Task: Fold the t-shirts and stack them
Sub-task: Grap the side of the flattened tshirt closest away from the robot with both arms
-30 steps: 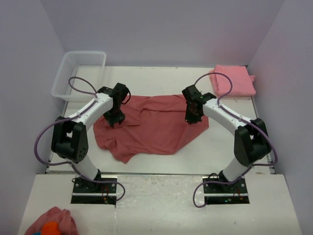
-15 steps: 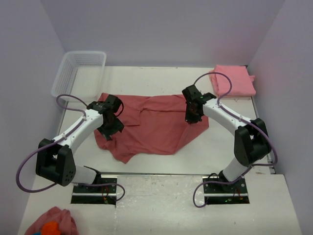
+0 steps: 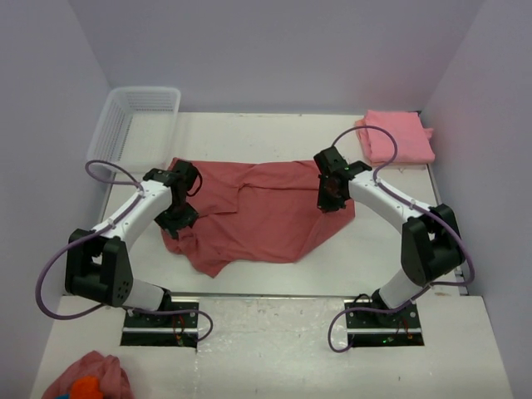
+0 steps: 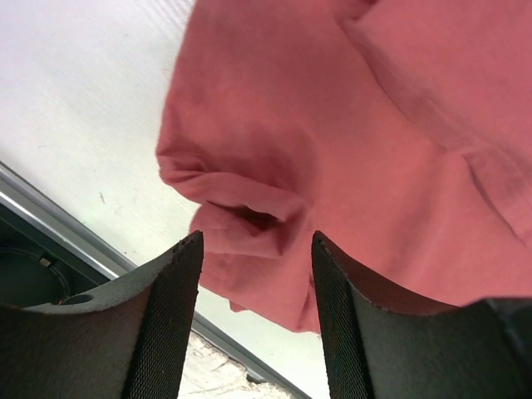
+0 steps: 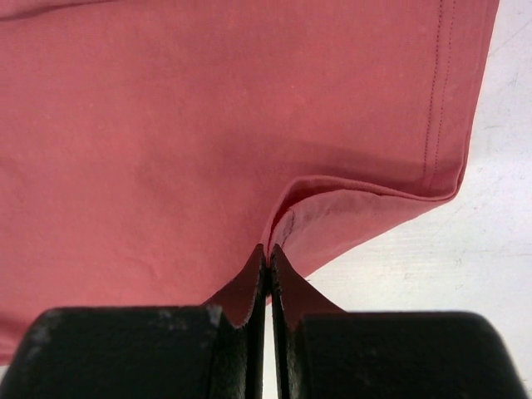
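I am holding my left gripper open and empty, rumpled edge of the t-shirt lying just beneath it, my right gripper pinching shut on that t-shirt's hem fold.

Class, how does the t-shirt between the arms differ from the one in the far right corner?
The middle t-shirt lies spread and rumpled; the corner t-shirt is folded small. The middle one is darker rose-red, the corner one lighter pink. Both rest on the table.
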Motion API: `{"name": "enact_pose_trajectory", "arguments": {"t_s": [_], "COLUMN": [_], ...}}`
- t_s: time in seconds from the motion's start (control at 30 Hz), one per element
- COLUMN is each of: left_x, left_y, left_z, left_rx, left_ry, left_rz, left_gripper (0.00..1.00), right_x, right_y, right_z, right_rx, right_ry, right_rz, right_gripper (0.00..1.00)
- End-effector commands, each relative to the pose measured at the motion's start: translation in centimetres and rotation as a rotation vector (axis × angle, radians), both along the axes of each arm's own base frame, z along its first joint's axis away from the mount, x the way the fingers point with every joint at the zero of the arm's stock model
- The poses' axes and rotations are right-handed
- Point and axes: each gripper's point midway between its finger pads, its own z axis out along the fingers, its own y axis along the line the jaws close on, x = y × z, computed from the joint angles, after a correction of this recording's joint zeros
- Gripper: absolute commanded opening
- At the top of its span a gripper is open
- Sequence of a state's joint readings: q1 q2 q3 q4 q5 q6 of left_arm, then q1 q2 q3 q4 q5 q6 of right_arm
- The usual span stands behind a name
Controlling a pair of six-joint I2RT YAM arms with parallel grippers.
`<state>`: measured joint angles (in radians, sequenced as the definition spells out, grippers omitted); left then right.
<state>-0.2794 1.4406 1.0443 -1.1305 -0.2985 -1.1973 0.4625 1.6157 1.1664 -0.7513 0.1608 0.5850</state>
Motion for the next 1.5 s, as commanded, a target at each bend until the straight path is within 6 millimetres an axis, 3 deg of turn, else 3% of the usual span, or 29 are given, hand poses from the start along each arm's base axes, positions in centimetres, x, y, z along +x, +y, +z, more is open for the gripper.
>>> {"name": "enact_pose_trajectory", "arguments": {"t_s": [0.0,0.27,0.97,1.03,1.27,1.33,1.4,1.47], "left_x": [-1.5,-3.0,-0.9,-0.8,-0.2,-0.2,-0.6,-0.8], "left_y": [1.7,1.4,-0.1,-0.1,0.5,0.6,0.7,0.7], "left_z": [0.0,-2.1,-2.9,-2.7,-0.5,0.1,0.8,1.5], "left_rx": [0.045,-0.028,-0.130,-0.129,-0.092,-0.092,-0.090,-0.094], "left_ry": [0.015,0.050,-0.102,-0.105,-0.122,-0.130,-0.129,-0.139], "left_rz": [0.070,0.066,0.001,0.000,0.006,0.013,0.024,0.036], "left_gripper": [0.56,0.55,0.45,0.42,0.13,0.10,0.01,0.00], "right_x": [0.9,1.0,0.4,0.5,0.6,0.6,0.8,0.9], "right_y": [0.2,-0.1,0.0,0.1,-0.1,-0.4,-0.9,-1.6], "right_z": [1.5,1.7,1.6,1.6,1.5,1.6,1.9,2.2], "right_rx": [0.033,0.055,0.077,0.083,0.068,0.054,0.033,0.001], "right_ry": [-0.057,-0.064,-0.049,-0.052,-0.045,-0.045,-0.055,-0.066], "right_rz": [0.010,0.008,0.021,0.016,0.006,-0.013,-0.038,-0.063], "right_gripper": [0.00,0.00,0.00,0.00,0.00,0.00,0.00,0.00]}}
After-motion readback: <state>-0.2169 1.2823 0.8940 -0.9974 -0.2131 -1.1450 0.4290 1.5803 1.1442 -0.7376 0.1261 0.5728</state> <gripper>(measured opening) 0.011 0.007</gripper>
